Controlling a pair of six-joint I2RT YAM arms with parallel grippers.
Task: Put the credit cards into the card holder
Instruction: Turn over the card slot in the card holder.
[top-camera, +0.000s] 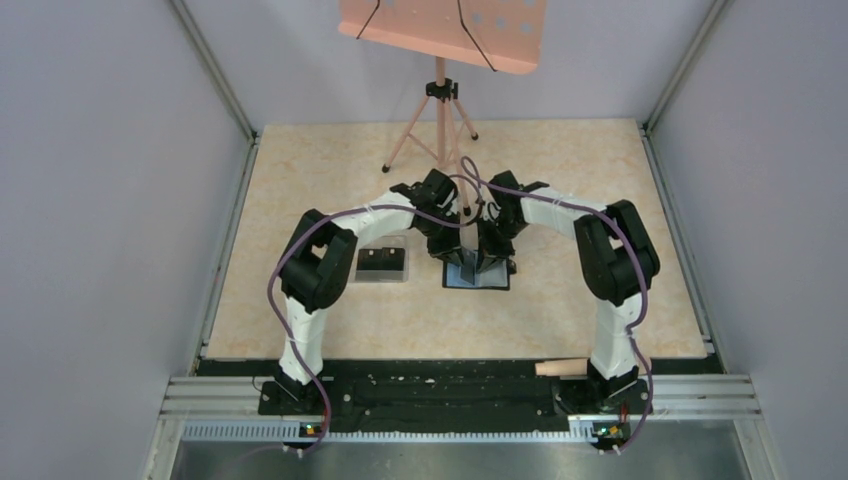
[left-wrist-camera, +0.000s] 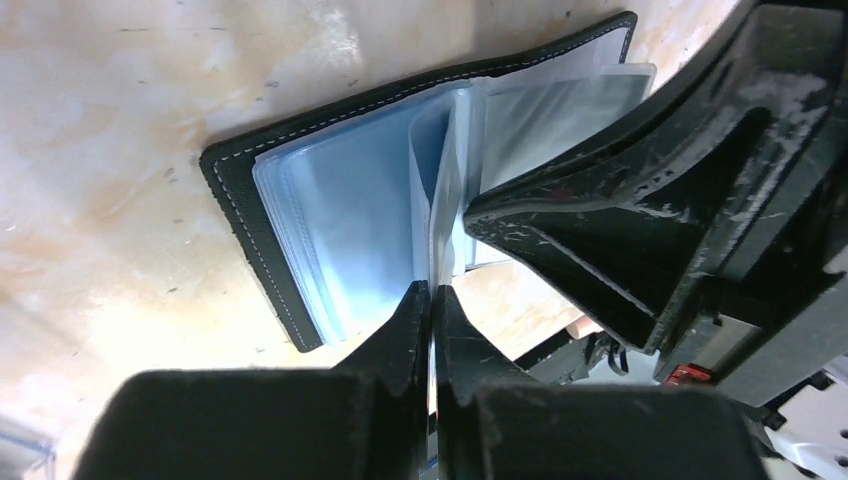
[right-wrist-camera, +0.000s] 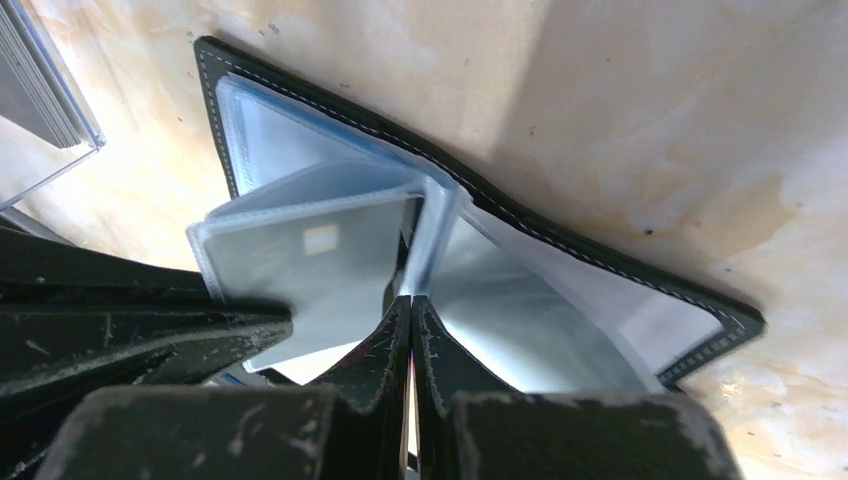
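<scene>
At centre, open card holder (left-wrist-camera: 228, 195), credit card (right-wrist-camera: 320, 265) inside — left gripper (left-wrist-camera: 432, 300), right gripper (right-wrist-camera: 410, 305) tight on its sleeves (left-wrist-camera: 350, 200).

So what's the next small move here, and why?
Probably the right gripper should release and fetch another card from the clear box. It and the left gripper each pinch an upright clear page of the open wallet, one sleeve already holds a card, and neither visibly carries one.

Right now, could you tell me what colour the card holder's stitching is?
White stitching on the black card holder; left wrist view shows it best.
</scene>
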